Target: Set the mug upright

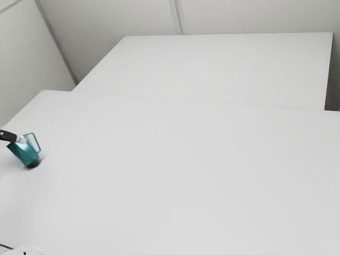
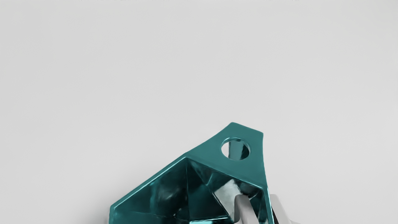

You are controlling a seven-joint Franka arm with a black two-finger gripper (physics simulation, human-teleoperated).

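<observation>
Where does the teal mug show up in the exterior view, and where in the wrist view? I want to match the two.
Exterior view: mug near the exterior view's left edge, tilted, its handle toward the exterior view's right.
Wrist view: right at the pincer, seen into its interior.
Shared landmark: the pincer, at the mug's open end in both.
</observation>
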